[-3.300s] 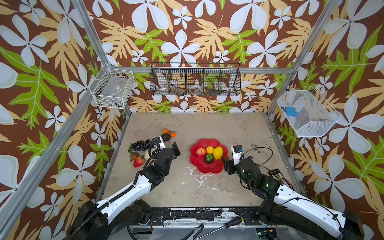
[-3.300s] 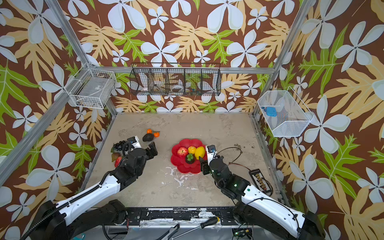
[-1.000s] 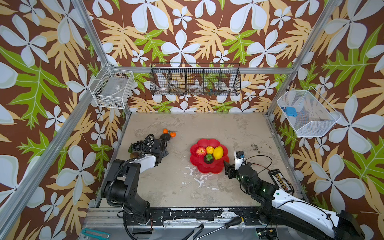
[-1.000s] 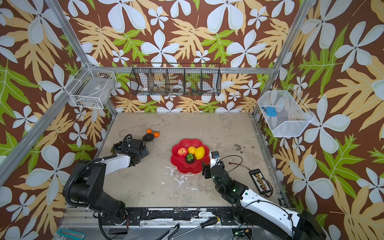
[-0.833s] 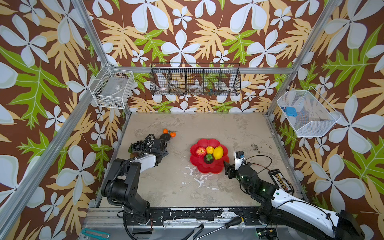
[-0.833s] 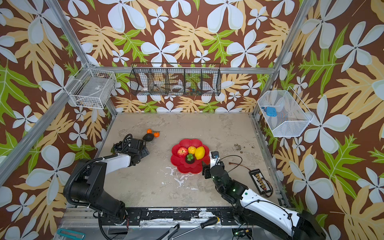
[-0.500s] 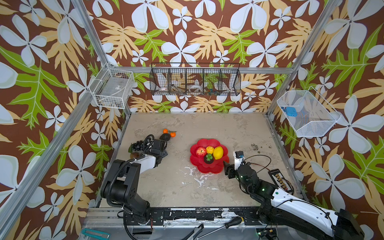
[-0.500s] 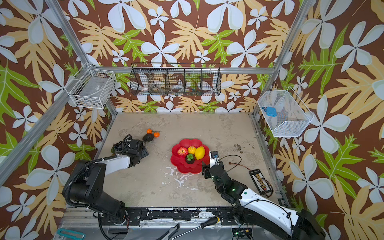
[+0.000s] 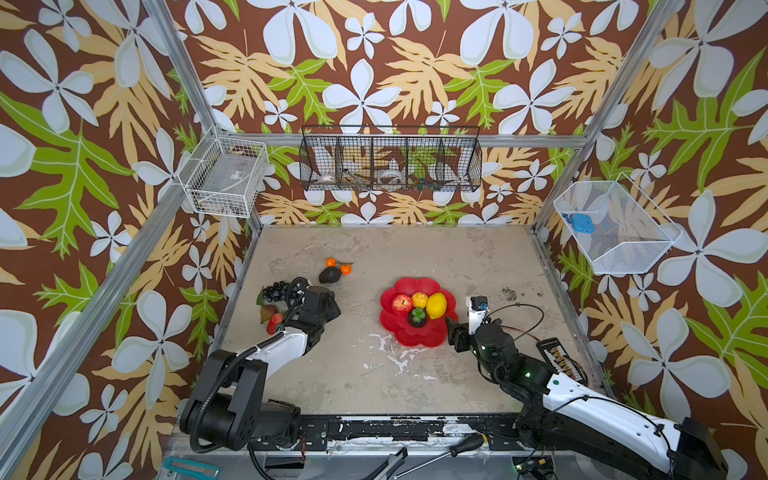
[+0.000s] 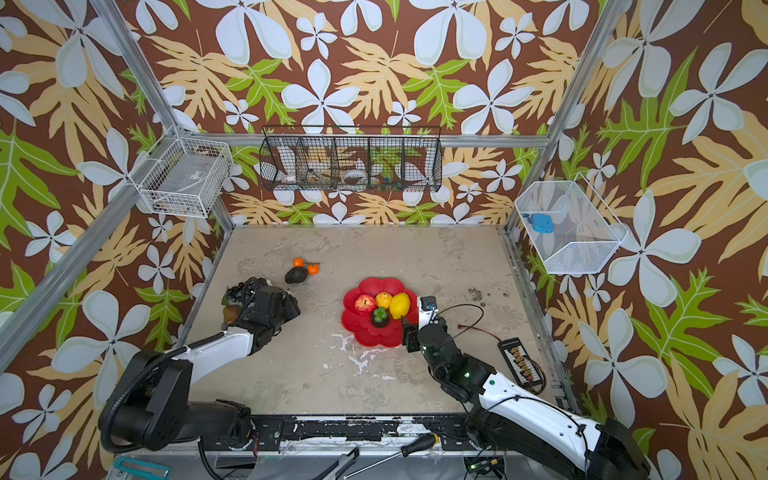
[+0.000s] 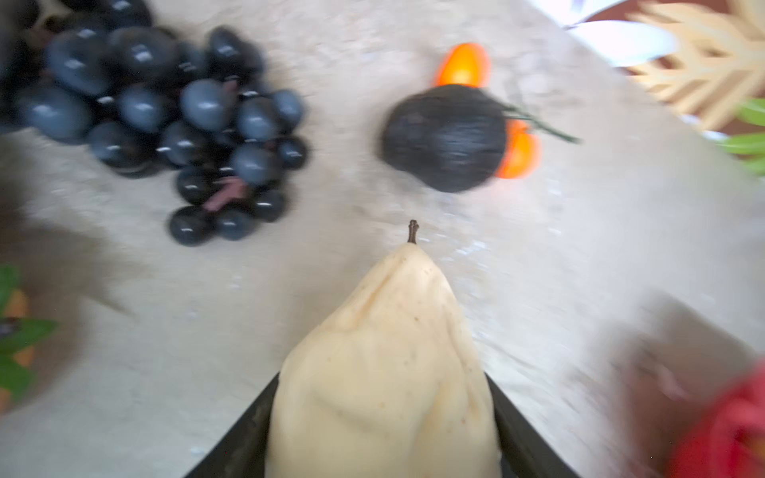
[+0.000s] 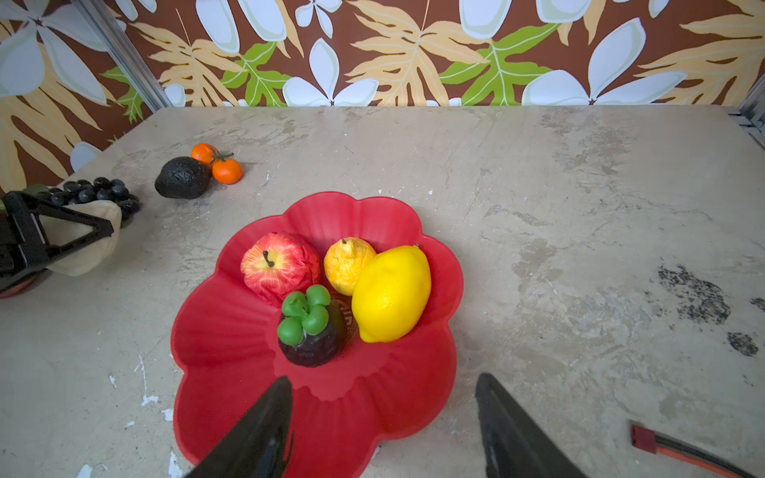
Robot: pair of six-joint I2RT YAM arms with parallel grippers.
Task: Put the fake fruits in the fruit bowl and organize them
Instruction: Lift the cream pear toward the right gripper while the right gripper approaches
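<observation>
I noted fingers of the left gripper (image 11: 381,376) clamped on the pear (image 11: 393,314); the right gripper (image 12: 383,385) stood open over the fruit bowl (image 12: 232,331) edge.

No writing can be read anywhere. Just ahead of the right pincer (image 12: 383,377), the fruit bowl (image 12: 232,331) has raised marks on its gold centre (image 12: 347,319), mostly hidden by a dark fruit (image 12: 314,345) and illegible. A black strip (image 9: 557,360) on the desk (image 9: 415,249), behind that pincer, carries rows of tiny marks, too small to read.
</observation>
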